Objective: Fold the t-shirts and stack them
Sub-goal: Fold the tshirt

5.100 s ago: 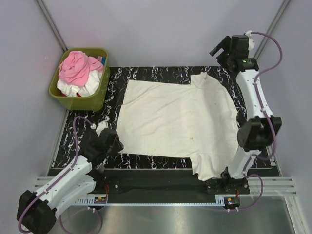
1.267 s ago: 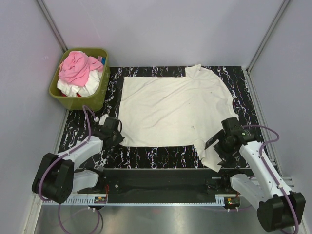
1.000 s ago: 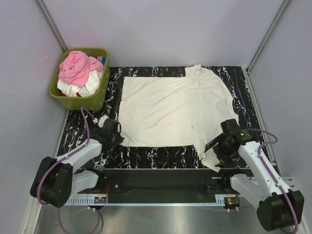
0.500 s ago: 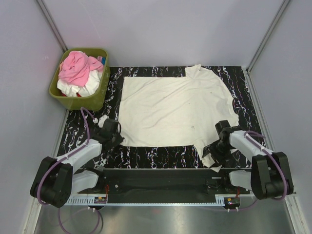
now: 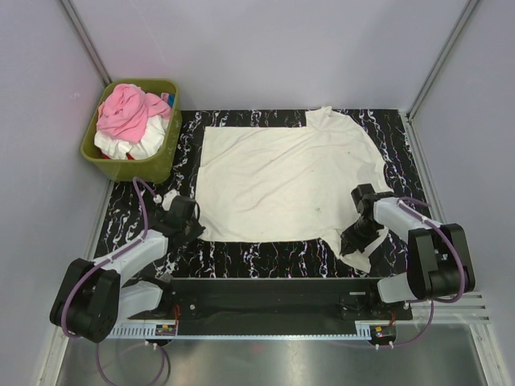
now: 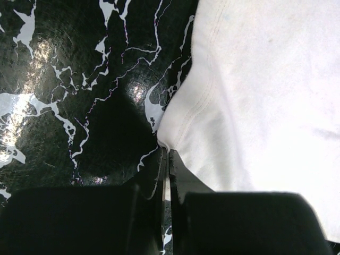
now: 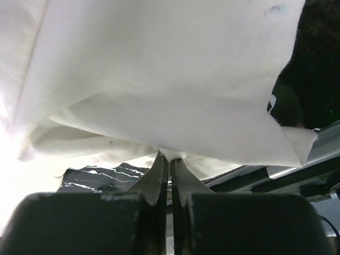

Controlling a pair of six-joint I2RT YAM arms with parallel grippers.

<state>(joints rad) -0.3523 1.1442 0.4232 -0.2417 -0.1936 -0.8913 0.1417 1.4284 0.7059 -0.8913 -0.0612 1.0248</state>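
A cream t-shirt (image 5: 286, 181) lies spread flat on the black marbled mat. At the shirt's near-left hem corner my left gripper (image 5: 193, 227) is shut on the cream t-shirt (image 6: 249, 106); the wrist view shows the hem pinched between its fingertips (image 6: 168, 154). My right gripper (image 5: 354, 241) is shut on the shirt's near-right sleeve, and its wrist view shows the cream cloth (image 7: 159, 79) bunched over the closed fingertips (image 7: 170, 156). A pink t-shirt (image 5: 126, 110) and a white one (image 5: 149, 141) are heaped in the basket.
The olive-green basket (image 5: 165, 165) stands at the back left, off the mat's corner. The black marbled mat (image 5: 265, 256) shows along the front and right of the shirt. Grey walls enclose the table on three sides.
My right gripper moved in to the near-right sleeve and shut on it. The left gripper shut on the hem corner.
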